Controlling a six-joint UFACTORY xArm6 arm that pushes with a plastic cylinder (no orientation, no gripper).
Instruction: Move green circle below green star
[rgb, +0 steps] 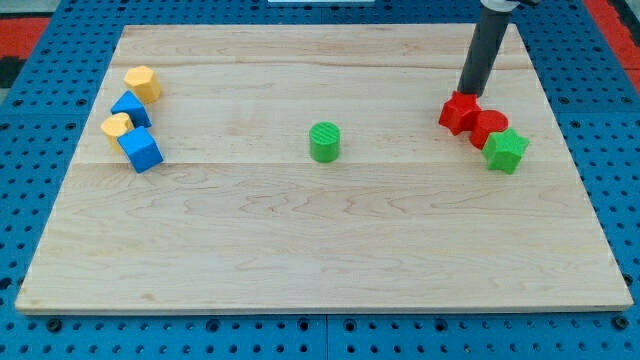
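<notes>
Step in hand: getting my tip (465, 92) round to the green circle (324, 142). No claw on this rig, only a bare rod, so nothing to read as apart, together or clamped. Tip end right at the top edge of a red block (460, 112), touching or nearly, hard to tell. Green circle well off to the view's left of the tip and a little lower, alone mid-board, clear of everything. Green star (506, 150) just down and to the view's right of the tip, pressed against a second red block (489, 128), that one in turn against the first. To do it well: back off from the red pair without nudging, given the likely knock-on to the star. Swing out past the circle, come in on its far left side, slightly above centre, then push right and down in a shallow diagonal. Aim for bare wooden board (500, 215) beneath the star, toward the view's bottom; stop short of contact. Keep the push through the centre, to avoid a probable slip off the round side. Circle itself: short upright cylinder, bright green, flat top with faint ridged lines, same colour as the star. Far to the tip's left: tight cluster of yellow and blue blocks (130, 107), irrelevant.
</notes>
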